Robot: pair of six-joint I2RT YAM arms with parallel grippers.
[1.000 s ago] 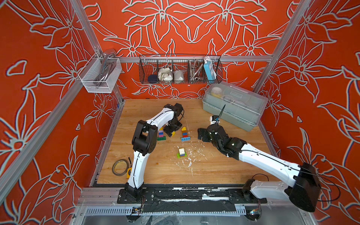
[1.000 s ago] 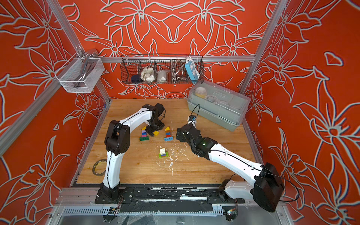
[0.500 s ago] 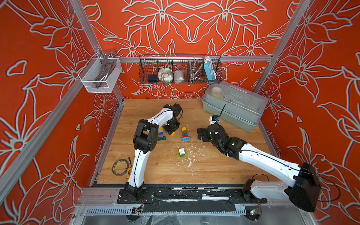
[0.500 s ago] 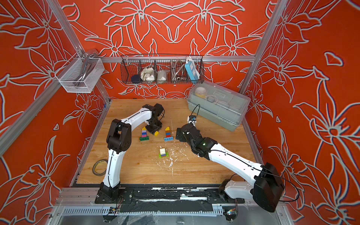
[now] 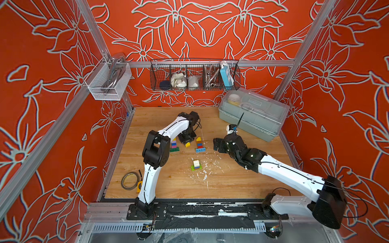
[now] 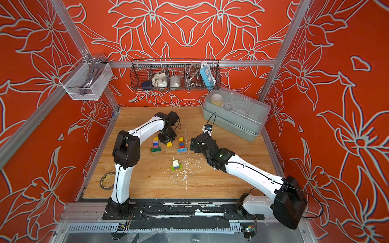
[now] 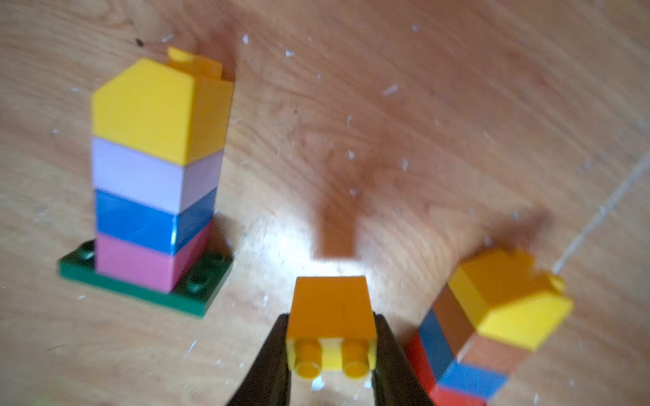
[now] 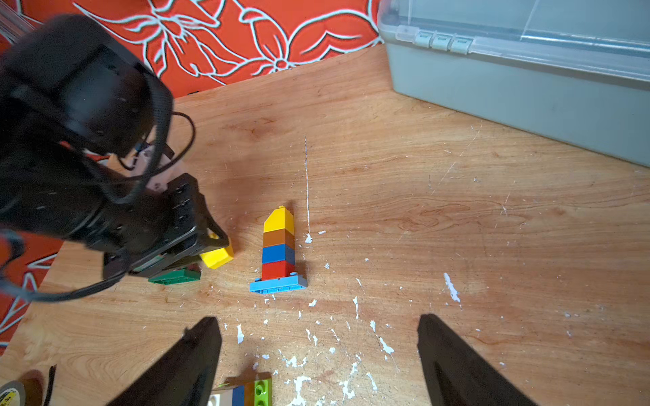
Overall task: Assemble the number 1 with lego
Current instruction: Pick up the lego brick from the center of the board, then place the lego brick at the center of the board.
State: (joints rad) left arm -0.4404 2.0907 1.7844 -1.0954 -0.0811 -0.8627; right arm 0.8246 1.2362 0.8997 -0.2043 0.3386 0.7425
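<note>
Small yellow studded plastic brick pinched in the left gripper, low over the wooden tabletop.

The brick sits between two upright lego stacks. One is the pink, blue, lilac and yellow stack on a dark green plate. The other is the red, blue, brown and yellow stack on a light blue plate. Whether the brick touches the wood, I cannot tell. Nearer the front, a short white-topped stack on a lime plate stands among white flecks. The right gripper hovers beside the light blue plate, jaws spread wide and holding nothing. A grey lidded plastic box is at the back.
</note>
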